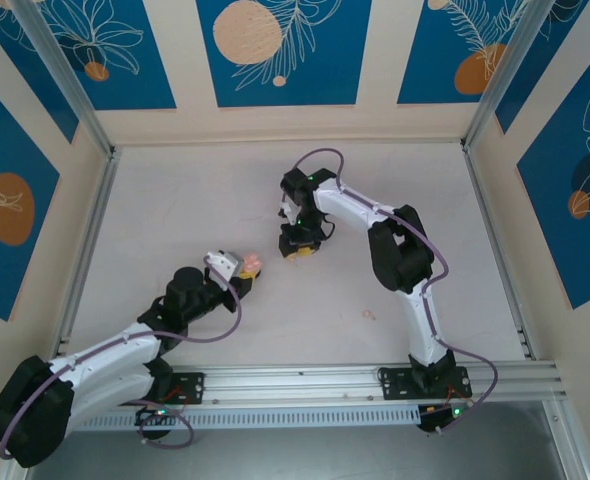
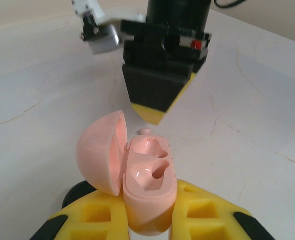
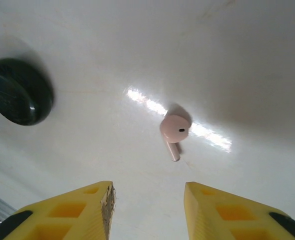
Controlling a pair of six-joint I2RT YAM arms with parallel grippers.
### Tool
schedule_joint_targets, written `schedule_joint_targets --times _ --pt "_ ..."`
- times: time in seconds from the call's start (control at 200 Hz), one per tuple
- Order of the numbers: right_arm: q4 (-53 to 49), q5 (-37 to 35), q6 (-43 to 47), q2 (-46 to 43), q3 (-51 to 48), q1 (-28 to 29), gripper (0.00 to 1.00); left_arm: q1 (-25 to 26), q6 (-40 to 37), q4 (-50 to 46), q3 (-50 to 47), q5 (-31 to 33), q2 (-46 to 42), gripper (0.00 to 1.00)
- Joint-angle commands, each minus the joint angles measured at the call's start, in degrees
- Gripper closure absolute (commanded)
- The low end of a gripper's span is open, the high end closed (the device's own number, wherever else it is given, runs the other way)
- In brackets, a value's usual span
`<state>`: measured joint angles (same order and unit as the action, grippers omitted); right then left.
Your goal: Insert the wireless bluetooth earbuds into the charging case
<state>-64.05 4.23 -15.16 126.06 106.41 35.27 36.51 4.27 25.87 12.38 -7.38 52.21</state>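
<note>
Pink earbud [image 3: 175,131] just beyond the gap between parted right fingers [image 3: 82,210]

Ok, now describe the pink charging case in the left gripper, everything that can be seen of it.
The pink charging case is a small rounded shell of glossy pale pink plastic. Its domed lid stands open on a side hinge, to the left in the left wrist view. The base shows two moulded wells, both empty. It sits upright, pinched at its lower part between the yellow fingers of the left gripper. Nothing else visibly touches it.
</note>
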Motion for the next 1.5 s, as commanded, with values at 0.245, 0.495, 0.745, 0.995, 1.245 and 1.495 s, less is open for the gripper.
schedule_joint_targets --times 0.245,0.495,0.745,0.995,1.245,1.495 --pt "-10.25 -8.37 0.38 6.41 11.82 1.97 0.58 -0.14 -1.47 -0.95 1.24 -0.45 -1.00 0.87" --pt "-9.88 -6.83 1.20 10.36 14.05 2.70 0.60 -0.15 -1.81 -1.86 1.55 -0.53 -1.26 0.87" --pt "-8.81 -5.55 1.40 12.47 14.38 2.88 0.62 -0.13 -1.90 -2.07 1.86 -0.60 -1.23 0.87" --pt "-9.14 -5.90 1.08 13.45 14.18 3.23 0.65 -0.13 -1.81 -2.49 1.86 -0.70 -1.31 0.87" --pt "-8.55 -6.07 0.54 13.73 13.21 3.48 0.70 -0.13 -1.81 -3.00 1.86 -0.92 -1.56 0.87" --pt "-5.70 -7.25 -0.47 10.84 10.60 3.49 0.75 -0.13 -2.58 -2.87 1.51 -1.42 -0.58 0.87"
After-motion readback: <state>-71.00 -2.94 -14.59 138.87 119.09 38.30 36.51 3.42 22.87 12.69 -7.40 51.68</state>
